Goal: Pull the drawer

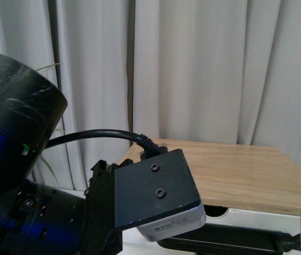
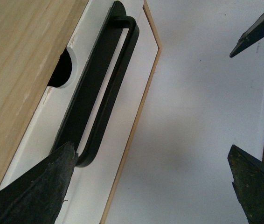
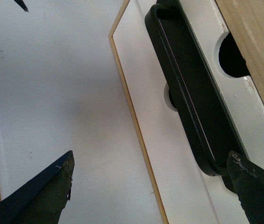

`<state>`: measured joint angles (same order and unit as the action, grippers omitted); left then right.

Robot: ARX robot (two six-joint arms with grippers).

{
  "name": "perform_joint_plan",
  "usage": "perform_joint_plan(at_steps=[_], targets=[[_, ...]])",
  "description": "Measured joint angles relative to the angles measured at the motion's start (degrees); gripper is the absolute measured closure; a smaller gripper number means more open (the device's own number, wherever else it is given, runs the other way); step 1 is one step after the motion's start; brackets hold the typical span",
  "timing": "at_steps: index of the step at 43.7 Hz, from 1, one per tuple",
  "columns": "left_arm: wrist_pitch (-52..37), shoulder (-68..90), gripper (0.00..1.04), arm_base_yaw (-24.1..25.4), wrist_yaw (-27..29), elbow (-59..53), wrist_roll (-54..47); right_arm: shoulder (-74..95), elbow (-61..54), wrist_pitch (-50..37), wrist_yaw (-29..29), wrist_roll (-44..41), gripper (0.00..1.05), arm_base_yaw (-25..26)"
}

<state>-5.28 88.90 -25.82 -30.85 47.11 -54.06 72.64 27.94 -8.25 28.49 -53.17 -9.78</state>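
Note:
The drawer shows its white front below the wood top, with the black bar handle across it. In the left wrist view the handle runs along the white front, and the half-round notch sits at the cabinet edge. My left gripper is open, one of its fingers beside the handle's end. My right gripper is also open, and one of its fingertips lies by the other end of the handle. Neither holds anything.
The light wood cabinet top lies above the drawer, with grey curtains behind it. A white surface spreads below the drawer front. My left arm and its camera box block much of the front view.

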Motion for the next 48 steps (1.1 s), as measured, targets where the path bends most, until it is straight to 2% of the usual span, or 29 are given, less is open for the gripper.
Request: perform_joint_plan(at_steps=[23,48], targets=[[6.0,7.9,0.06,-1.4,2.4,9.0,-2.3,8.8,3.4,-5.6,-1.9,-0.9,0.09,-1.0],[7.3,14.3,0.06,-2.0,5.4,13.0,-4.0,14.5,5.5,-8.6,0.6,0.0,0.09,0.8]])
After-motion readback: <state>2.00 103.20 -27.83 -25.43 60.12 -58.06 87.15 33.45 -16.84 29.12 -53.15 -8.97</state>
